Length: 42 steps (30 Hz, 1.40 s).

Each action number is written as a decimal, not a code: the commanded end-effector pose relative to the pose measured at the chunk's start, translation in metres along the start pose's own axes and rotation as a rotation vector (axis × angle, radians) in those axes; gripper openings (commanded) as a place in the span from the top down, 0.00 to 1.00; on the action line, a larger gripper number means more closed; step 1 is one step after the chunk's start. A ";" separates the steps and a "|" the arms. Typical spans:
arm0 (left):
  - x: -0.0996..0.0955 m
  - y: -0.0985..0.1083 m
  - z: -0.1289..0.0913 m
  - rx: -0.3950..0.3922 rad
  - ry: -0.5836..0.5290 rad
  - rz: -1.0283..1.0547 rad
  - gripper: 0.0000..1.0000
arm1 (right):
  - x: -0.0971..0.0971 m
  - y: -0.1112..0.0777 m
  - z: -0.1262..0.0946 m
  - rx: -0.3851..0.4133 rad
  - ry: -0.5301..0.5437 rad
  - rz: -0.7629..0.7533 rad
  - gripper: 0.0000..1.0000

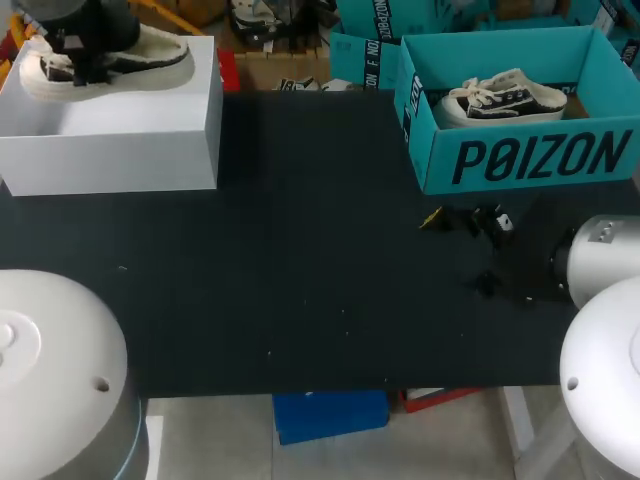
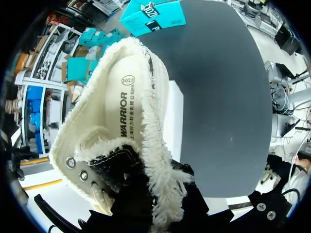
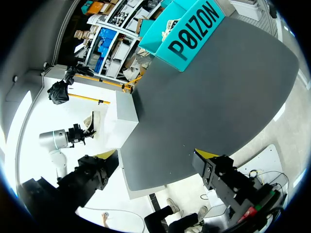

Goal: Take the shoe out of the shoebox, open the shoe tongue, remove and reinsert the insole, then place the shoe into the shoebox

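The cream-white low shoe with a fleecy lining (image 1: 110, 60) is held in the air above the plain white box (image 1: 120, 130), at about 10 o'clock on the dark matt bench (image 1: 300, 280). The left claw (image 1: 88, 50) sits over the shoe, close to the black canvas tongue (image 2: 119, 165) and the small metal eyelets (image 2: 71, 162). The left claw is clamped on the shoe. The right claw (image 3: 155, 158) hovers near 4 o'clock, spread wide and holding nothing.

Inside the shoe the smooth, pale insole (image 2: 124, 111) lies flat, with a long woolly pile around it.

I think the shoe is light and its upper is soft, so it will fold under pressure. The fluffy pile is probably slippery, so a pinch should go through it to the firmer side wall, or lower at the stiffer rubber sole. The insole looks thin and bendable, and its heel edge seems the best place to take it.

The open teal cardboard shoebox (image 1: 520, 165) stands at 2 o'clock, well apart from the shoe. A black canvas sneaker with white laces (image 1: 505, 98) lies in it.
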<state>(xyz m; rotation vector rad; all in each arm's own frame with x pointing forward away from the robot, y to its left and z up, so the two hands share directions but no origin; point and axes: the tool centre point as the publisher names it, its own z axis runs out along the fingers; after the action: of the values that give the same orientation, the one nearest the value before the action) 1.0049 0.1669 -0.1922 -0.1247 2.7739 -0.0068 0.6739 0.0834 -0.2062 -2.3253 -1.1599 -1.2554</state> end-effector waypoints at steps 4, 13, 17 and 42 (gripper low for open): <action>-0.014 0.037 0.041 0.033 0.024 -0.011 1.00 | -0.007 0.001 -0.006 0.036 0.014 0.014 0.00; -0.025 0.044 0.086 0.037 0.074 0.003 1.00 | -0.007 0.001 -0.006 0.036 0.014 0.014 0.00; -0.027 0.042 0.098 0.036 0.085 0.016 1.00 | -0.007 0.001 -0.006 0.036 0.014 0.014 0.00; 0.003 0.035 0.155 0.022 0.185 0.049 1.00 | -0.007 0.001 -0.006 0.036 0.014 0.014 0.00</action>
<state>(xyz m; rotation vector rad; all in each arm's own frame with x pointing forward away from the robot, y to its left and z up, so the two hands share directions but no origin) 1.0521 0.2029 -0.3349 -0.0568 2.9612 -0.0339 0.6739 0.0835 -0.2062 -2.3253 -1.1599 -1.2554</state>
